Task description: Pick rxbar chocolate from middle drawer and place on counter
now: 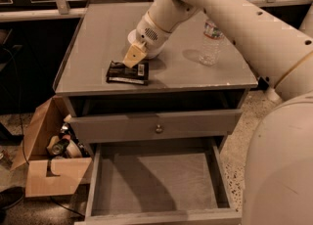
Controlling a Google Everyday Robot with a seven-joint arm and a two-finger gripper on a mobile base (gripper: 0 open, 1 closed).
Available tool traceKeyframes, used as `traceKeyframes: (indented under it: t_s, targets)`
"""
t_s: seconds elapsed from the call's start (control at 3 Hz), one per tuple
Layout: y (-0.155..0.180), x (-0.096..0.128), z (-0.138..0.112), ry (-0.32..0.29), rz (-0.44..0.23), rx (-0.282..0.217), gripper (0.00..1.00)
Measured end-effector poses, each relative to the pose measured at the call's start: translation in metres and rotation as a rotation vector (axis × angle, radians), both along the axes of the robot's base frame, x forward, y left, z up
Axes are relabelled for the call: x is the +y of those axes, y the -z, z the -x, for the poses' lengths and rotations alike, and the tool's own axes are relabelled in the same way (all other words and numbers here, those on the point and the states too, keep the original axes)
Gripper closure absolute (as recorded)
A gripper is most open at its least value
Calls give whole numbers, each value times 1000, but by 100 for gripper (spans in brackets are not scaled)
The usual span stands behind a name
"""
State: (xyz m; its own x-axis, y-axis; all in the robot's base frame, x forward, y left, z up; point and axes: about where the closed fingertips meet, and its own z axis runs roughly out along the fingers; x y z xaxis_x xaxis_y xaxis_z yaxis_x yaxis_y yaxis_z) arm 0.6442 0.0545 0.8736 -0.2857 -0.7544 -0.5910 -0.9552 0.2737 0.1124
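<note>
The rxbar chocolate (126, 73), a flat black-wrapped bar, lies flat on the counter (98, 33) near its front edge, left of centre. My gripper (134, 56) hangs from the white arm directly over the bar's right half, its tan tip at the bar's top edge. The middle drawer (156, 180) is pulled wide open below, and its grey floor is bare.
A clear water bottle (211, 42) stands upright on the counter's right side. A shut drawer front with a round knob (158, 128) sits above the open drawer. An open cardboard box (46, 163) with clutter stands on the floor to the left. My white arm and body fill the right side.
</note>
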Motion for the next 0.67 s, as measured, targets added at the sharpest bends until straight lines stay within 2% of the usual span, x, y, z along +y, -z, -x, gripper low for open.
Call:
traceKeyframes:
  t_s: [0.67]
  targets:
    - [0, 0, 0, 0, 0, 0, 11]
